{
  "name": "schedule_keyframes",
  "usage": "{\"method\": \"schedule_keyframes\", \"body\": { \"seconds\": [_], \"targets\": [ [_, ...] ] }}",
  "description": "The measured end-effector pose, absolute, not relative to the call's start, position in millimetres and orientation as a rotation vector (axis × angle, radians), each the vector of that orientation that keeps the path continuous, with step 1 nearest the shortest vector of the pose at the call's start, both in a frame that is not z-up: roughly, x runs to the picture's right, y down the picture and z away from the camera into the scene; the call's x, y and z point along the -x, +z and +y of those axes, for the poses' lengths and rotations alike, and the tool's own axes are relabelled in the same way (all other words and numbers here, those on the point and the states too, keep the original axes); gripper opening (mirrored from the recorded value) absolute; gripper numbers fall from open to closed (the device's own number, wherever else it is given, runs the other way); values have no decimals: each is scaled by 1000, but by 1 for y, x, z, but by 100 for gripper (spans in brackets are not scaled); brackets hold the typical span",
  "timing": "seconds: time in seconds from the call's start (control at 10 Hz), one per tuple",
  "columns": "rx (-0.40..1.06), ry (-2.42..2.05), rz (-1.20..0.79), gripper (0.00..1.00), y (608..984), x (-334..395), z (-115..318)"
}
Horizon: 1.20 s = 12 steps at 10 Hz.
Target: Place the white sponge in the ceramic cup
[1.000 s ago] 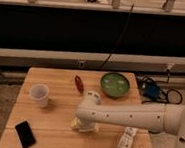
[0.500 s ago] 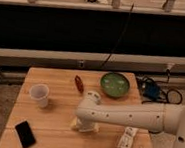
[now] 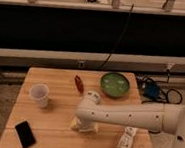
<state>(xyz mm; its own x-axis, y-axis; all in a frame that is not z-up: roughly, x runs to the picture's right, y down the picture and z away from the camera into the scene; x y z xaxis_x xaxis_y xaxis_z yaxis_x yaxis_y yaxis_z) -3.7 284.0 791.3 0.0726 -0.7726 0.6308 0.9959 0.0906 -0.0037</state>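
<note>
The ceramic cup point(image 3: 39, 94) stands upright on the left part of the wooden table point(image 3: 60, 82), plain white and tapered. The white sponge point(image 3: 84, 126) lies flat on the table near the front middle; only its pale edge shows beneath the arm. My gripper point(image 3: 85, 119) is at the end of the white arm, pointing down right over the sponge, well to the right of the cup. The arm reaches in from the right.
A green round bowl point(image 3: 115, 84) sits at the back right. A small red object point(image 3: 78, 82) lies near the back middle. A black phone point(image 3: 25, 134) lies at the front left. A white labelled bottle point(image 3: 126, 140) lies at the front right. Cables point(image 3: 154, 89) lie beyond the right edge.
</note>
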Motion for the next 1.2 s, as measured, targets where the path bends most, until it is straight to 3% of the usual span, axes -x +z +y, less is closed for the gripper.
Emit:
{"method": "schedule_keyframes", "body": {
  "seconds": [0.5,0.8,1.2],
  "targets": [
    [504,-1416,-552,75,795,6,284],
    [503,-1415,-557,79,797,8,285],
    [500,-1412,-556,64,799,9,284]
  ]
}}
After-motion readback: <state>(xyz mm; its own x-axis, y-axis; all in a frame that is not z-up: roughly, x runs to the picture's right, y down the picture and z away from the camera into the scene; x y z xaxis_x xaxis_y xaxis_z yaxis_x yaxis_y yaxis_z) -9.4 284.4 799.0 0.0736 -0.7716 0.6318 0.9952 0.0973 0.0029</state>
